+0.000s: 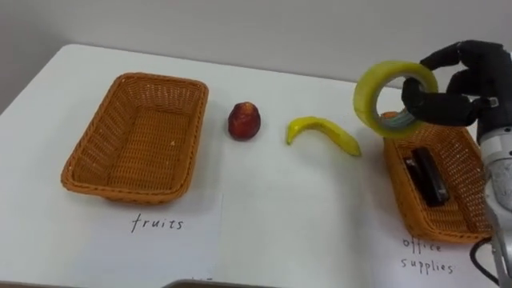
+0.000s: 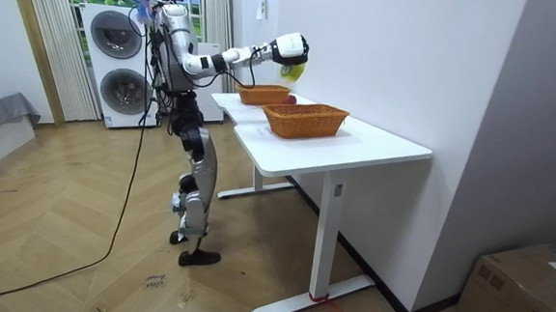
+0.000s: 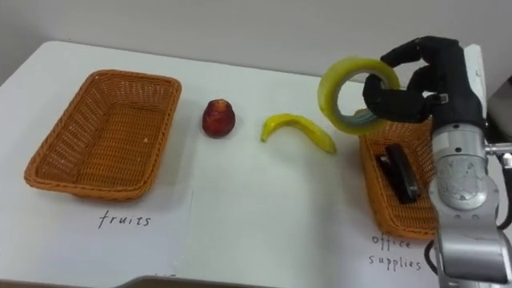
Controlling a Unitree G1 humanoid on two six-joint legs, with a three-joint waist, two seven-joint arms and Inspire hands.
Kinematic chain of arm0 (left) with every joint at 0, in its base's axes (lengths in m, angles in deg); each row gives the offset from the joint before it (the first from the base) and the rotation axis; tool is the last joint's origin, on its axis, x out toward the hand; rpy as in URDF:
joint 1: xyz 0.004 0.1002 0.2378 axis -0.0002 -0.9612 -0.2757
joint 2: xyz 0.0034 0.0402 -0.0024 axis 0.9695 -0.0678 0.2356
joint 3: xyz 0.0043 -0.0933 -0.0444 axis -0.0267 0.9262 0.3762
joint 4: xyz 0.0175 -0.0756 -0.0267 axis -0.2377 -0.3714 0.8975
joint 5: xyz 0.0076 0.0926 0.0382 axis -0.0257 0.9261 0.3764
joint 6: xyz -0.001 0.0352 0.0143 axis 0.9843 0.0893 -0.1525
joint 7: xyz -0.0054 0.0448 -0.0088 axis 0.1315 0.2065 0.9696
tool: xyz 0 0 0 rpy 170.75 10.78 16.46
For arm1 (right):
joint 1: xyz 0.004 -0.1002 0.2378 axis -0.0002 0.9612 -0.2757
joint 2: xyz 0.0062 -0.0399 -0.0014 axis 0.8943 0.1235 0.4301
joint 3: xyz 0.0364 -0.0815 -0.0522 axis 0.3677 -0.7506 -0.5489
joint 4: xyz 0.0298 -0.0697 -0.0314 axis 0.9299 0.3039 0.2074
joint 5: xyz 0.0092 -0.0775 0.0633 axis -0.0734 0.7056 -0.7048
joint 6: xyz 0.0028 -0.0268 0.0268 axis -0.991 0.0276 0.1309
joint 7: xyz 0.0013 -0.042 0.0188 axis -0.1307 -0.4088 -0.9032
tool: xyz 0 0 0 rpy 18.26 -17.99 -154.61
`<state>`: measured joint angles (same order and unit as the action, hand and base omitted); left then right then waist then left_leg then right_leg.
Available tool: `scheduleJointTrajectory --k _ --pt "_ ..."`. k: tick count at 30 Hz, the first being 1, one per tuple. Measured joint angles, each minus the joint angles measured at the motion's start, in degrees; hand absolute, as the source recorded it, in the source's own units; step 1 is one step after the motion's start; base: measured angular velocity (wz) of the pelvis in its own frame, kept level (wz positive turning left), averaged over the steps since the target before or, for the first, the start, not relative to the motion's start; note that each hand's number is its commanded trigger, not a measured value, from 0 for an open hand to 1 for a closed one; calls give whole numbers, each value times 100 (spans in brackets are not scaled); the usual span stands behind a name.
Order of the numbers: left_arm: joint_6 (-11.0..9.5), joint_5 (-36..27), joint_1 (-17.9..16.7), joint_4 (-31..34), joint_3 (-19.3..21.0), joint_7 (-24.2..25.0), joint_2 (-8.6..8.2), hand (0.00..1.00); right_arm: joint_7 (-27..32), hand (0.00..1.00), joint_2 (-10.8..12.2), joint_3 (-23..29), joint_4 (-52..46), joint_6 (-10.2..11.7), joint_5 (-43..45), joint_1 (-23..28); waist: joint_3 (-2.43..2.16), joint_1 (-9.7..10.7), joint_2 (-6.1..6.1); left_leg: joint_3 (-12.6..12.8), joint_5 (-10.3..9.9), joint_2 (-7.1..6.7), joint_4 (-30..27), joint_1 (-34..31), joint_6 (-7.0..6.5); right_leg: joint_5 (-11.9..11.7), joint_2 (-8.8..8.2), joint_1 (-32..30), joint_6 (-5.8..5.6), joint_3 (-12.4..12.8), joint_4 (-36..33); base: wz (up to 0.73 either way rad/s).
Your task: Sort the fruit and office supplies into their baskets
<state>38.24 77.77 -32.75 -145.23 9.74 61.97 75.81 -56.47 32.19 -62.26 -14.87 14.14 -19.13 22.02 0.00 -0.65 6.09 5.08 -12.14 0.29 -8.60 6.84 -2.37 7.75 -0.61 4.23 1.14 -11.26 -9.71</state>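
Your black right hand (image 1: 468,84) curls its fingers through a yellow-green roll of tape (image 1: 365,104), held tilted over the far-left rim of the orange woven wicker basket (image 1: 398,178) on your right.

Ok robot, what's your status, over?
Right hand shut on yellow ring of tape, above woven office-supplies basket's edge. Red apple, yellow banana unsorted on white table. Nothing in the way.
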Motion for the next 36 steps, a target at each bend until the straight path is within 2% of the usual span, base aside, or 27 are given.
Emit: scheduleJointTrajectory --k 7,9,13,15,20,26,36 --pt "19 36 16 11 110 -61 -47 0 41 100 -1 386 65 -19 4 386 19 96 -50 108 -2 16 72 123 1 1 21 44 -1 118 -8 -9" --pt "19 36 34 18 113 -80 -40 0 87 100 -9 433 136 -18 7 386 10 211 -68 156 -5 27 84 151 9 1 64 39 -1 190 -21 -13" --pt "8 43 78 26 117 -83 -30 0 87 100 -9 570 199 -19 12 417 10 276 -35 299 -10 52 83 150 20 1 72 -56 3 329 -98 -19" --pt "4 46 131 44 127 -81 -28 0 89 100 -11 671 198 -19 1 422 -14 362 4 366 -12 59 83 152 22 2 84 -98 4 352 -103 -13" --pt "-3 43 149 134 159 -56 -8 0 114 100 -11 802 198 -19 8 428 -25 360 32 563 -24 88 86 189 30 -23 130 -130 28 503 -105 -21" --pt "-9 32 252 138 86 -40 17 0 111 100 -11 798 273 -18 -22 471 1 355 -5 593 -40 112 91 223 53 -43 174 -129 48 591 -104 -4" --pt "2 34 291 136 96 -41 11 0 -221 100 -11 797 518 -87 14 904 -1 355 -79 644 -44 116 123 230 58 -44 178 -132 49 657 -104 -2"
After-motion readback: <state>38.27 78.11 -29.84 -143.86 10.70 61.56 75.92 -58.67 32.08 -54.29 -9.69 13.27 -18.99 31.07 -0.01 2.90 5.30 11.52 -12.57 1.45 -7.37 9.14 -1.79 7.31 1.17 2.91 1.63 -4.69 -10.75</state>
